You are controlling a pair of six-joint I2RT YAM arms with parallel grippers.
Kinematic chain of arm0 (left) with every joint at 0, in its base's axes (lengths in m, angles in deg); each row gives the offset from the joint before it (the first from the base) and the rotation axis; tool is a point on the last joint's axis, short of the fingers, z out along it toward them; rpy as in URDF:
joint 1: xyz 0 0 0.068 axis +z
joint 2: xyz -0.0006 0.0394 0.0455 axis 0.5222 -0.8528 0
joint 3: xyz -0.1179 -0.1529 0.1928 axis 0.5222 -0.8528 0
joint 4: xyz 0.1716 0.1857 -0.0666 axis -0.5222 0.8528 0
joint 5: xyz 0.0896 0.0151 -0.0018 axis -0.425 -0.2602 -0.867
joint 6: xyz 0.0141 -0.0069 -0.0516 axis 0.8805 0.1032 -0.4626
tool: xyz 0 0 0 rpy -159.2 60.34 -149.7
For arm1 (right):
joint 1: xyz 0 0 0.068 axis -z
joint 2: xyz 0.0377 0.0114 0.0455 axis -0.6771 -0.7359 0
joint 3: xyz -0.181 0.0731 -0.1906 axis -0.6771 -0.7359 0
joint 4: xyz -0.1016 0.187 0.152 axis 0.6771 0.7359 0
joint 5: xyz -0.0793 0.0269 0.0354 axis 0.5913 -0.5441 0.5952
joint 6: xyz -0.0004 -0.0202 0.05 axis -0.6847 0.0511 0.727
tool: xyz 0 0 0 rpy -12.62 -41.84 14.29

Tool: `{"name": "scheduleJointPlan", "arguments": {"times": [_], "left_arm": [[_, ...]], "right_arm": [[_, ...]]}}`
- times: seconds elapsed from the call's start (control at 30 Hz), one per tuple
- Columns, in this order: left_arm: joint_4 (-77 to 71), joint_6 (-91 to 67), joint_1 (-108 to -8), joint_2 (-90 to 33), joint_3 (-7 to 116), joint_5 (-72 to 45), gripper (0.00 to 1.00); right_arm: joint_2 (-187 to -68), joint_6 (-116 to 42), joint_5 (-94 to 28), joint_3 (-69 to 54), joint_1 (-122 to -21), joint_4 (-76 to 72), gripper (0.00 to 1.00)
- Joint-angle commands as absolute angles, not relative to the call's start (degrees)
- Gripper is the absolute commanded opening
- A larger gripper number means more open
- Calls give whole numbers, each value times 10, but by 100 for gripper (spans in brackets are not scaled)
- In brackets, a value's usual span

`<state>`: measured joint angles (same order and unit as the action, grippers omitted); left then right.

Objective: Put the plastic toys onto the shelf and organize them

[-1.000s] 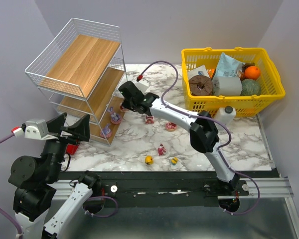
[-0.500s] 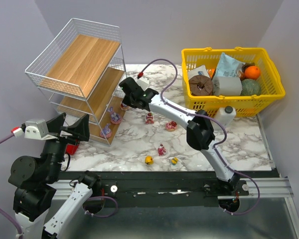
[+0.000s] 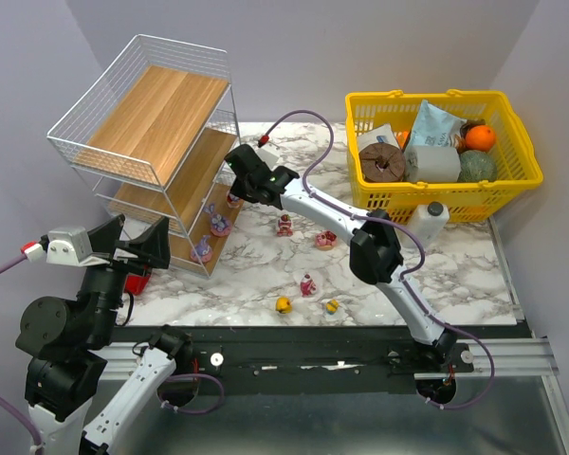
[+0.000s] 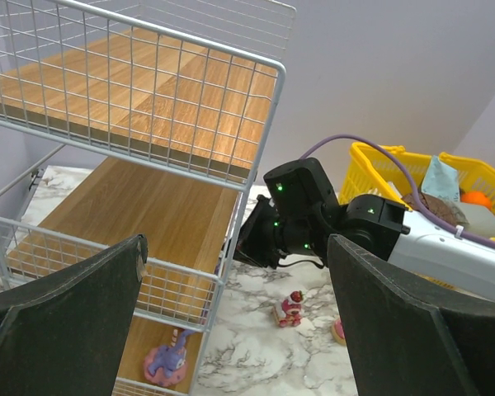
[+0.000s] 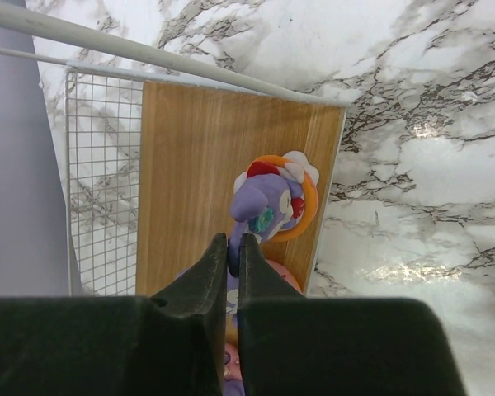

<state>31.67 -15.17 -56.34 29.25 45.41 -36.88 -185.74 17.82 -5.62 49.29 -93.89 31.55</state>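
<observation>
The shelf (image 3: pixel 147 118) is a white wire rack with wooden boards at the back left. My right gripper (image 3: pixel 239 183) reaches to its right edge and is shut on a thin part of a purple toy (image 5: pixel 268 206) with an orange base, over a wooden board (image 5: pixel 190 181). Two purple toys (image 3: pixel 219 224) (image 3: pixel 202 249) stand on the bottom board. Pink toys (image 3: pixel 284 226) (image 3: pixel 324 240) (image 3: pixel 307 284) and two yellow ducks (image 3: pixel 283 304) (image 3: pixel 332 305) lie on the marble table. My left gripper (image 4: pixel 239 330) is open and empty, raised at the front left, facing the shelf.
A yellow basket (image 3: pixel 522 152) of groceries stands at the back right, with a white bottle (image 3: pixel 430 220) in front of it. A red object (image 3: pixel 133 282) lies under my left arm. The right arm's cable (image 3: pixel 308 133) loops over the table's back.
My right gripper has moved back and left, closer to the shelf, with the purple toy in it. The left arm has not moved.
</observation>
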Motion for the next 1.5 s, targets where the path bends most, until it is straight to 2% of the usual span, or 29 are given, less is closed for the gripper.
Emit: {"name": "scheduleJointPlan", "arguments": {"times": [0.0, 0.27, 0.8, 1.07, 1.27, 1.47], "left_arm": [[314, -144, -567, 285, 453, -386, 99], [310, -143, -568, 284, 447, -391, 99], [310, -137, -575, 279, 447, -398, 99], [314, -137, -575, 281, 452, -399, 99], [321, -141, -575, 278, 461, -398, 99], [329, -144, -575, 278, 472, -398, 99]], "right_arm": [[-1875, 173, -61, 506, -935, 329, 16], [-1870, 172, -75, 480, -932, 274, 29], [-1856, 147, -76, 477, -933, 252, 38], [-1803, 103, -88, 413, -932, 197, 51], [-1769, 77, -92, 389, -933, 183, 57], [-1692, 43, -92, 294, -935, 129, 66]]}}
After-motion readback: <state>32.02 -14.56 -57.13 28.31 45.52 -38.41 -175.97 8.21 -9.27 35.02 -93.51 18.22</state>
